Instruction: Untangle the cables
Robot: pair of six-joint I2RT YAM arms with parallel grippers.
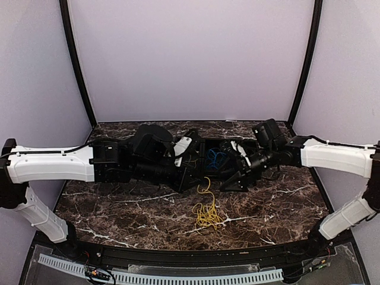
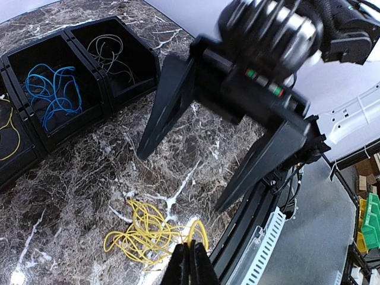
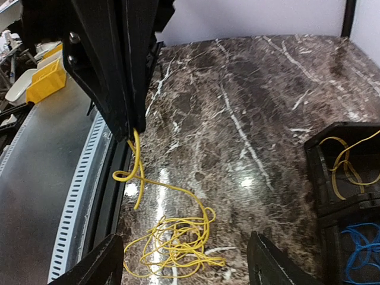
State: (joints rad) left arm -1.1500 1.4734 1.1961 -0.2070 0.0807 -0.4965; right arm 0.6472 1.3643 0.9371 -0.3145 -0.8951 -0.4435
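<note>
Strand of the yellow cable (image 3: 172, 240) pinched in the closed left gripper (image 3: 133, 130) and held up, probably to draw it free of its heap on the table (image 3: 249, 107) near the front edge; right gripper (image 2: 184, 181) hangs spread and empty close by; blue cable (image 2: 53, 89) lies in a bin (image 2: 98, 89).

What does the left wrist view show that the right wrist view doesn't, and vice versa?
Only left wrist: the greyish cable in its bin, and the whole open right gripper. Only right wrist: the yellow strand hanging looped below the shut left gripper. Both: the yellow coil and the blue cable.
</note>
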